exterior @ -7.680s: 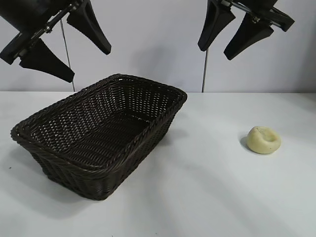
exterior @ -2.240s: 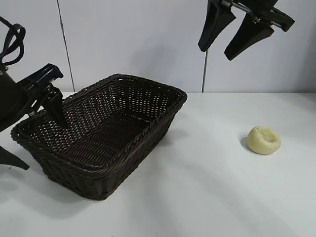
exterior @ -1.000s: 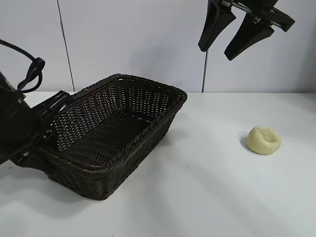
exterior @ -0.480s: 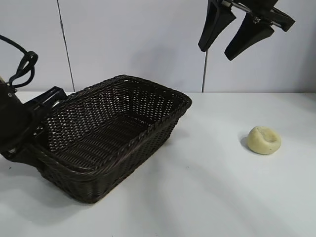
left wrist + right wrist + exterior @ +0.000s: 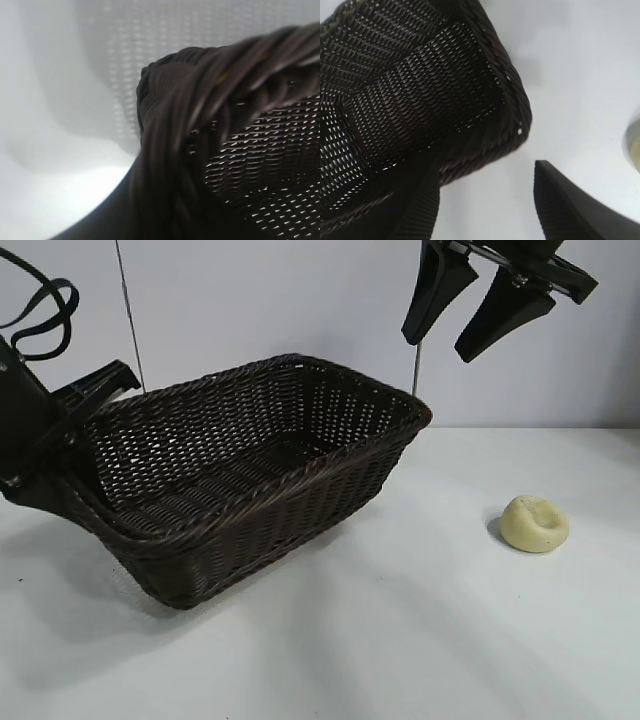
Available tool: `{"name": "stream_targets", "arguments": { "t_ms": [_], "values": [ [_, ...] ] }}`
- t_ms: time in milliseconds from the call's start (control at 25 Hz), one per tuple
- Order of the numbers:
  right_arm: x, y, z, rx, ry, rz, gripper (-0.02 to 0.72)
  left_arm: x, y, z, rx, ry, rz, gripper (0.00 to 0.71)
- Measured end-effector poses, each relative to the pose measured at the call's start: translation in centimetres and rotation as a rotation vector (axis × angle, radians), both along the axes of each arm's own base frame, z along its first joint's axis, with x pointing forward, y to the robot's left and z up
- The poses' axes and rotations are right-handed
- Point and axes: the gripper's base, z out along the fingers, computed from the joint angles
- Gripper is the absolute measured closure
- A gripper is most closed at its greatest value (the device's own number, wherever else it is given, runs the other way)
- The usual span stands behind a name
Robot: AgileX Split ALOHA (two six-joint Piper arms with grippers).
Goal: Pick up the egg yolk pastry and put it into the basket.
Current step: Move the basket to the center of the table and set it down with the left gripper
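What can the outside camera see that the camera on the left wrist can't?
Only the exterior view shows the whole egg yolk pastry lying on the table, the right gripper hanging open high above it, and the left gripper shut on the basket's left rim. Only the left wrist view shows that braided rim close up. Both show the basket and the white table.

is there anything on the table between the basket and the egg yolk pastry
No. In the exterior view the stretch of white table between the basket and the egg yolk pastry is bare; only their shadows fall on it.
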Motion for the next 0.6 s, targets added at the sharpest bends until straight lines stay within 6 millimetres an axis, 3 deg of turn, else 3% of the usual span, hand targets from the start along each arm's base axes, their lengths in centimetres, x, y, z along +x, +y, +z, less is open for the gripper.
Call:
{"name": "stream_targets", "arguments": {
  "t_ms": [240,600],
  "values": [
    [0.0,0.0,0.0,0.000,0.000,0.000,0.290,1.3,-0.6,0.6,0.024,0.011,-0.176,0.607],
    [-0.1,0.0,0.0,-0.002,0.008,0.003,0.290,6.3,-2.1,0.2,0.049,0.015,-0.452,0.607]
  ]
}}
